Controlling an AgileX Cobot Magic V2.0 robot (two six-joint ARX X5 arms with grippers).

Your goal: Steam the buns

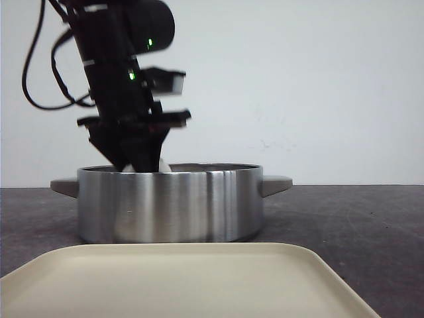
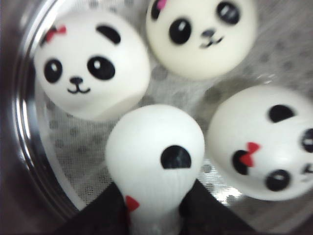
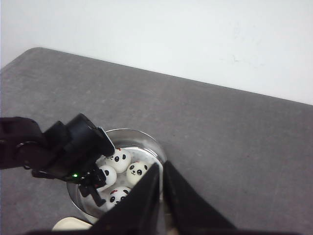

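Four white panda-face buns are in the steel pot [image 1: 172, 205]. My left gripper [image 2: 154, 210] is shut on one bun [image 2: 154, 152], squeezing its sides; it is low inside the pot near the rim [image 2: 24, 122]. The other three buns [image 2: 90, 68], [image 2: 200, 36], [image 2: 264, 142] lie on the dotted liner around it. In the front view the left gripper [image 1: 139, 162] reaches into the pot at its left side, and a bit of bun [image 1: 163, 167] shows above the rim. My right gripper [image 3: 161, 169] is shut and empty, high above the pot [image 3: 146, 139].
A cream tray [image 1: 179, 278] lies in front of the pot, near the table's front edge; its corner shows in the right wrist view [image 3: 73, 225]. The pot has two side handles [image 1: 275, 184]. The dark grey table [image 3: 234, 147] runs to a white wall.
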